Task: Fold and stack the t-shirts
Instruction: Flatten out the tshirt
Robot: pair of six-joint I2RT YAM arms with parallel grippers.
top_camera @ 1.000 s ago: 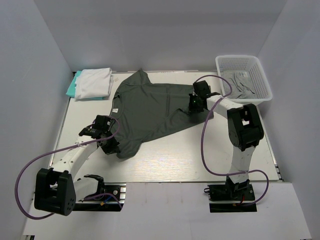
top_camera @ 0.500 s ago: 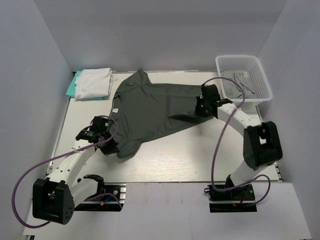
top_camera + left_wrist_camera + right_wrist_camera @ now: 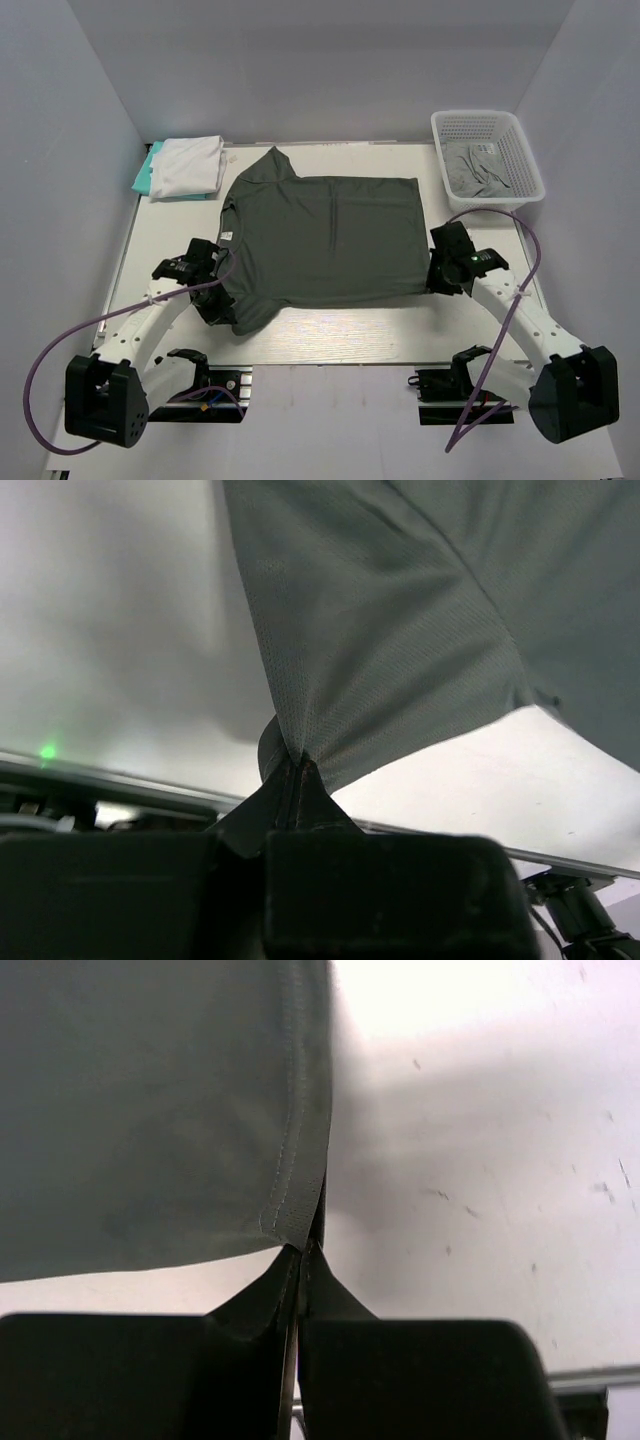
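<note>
A dark charcoal-grey t-shirt (image 3: 325, 235) lies spread across the middle of the table. My left gripper (image 3: 222, 298) is shut on its near left edge, where the cloth (image 3: 380, 630) bunches into the closed jaws of my left gripper (image 3: 295, 765). Over on the right, my right gripper (image 3: 432, 272) is shut on the shirt's near right hem corner (image 3: 295, 1210), pinched just above my right gripper (image 3: 302, 1252). A white t-shirt (image 3: 188, 165) lies folded on a teal one (image 3: 145, 175) at the back left. A lighter grey t-shirt (image 3: 478, 170) lies in the basket.
The white plastic lattice basket (image 3: 487, 125) stands at the back right. Purple cables loop from both arms over the table's near edge. White walls close in on the table at left, right and back.
My right gripper has pulled the shirt's hem toward the near right, spreading the cloth flat. The left gripper has drawn its edge slightly nearer. Both stay shut.
</note>
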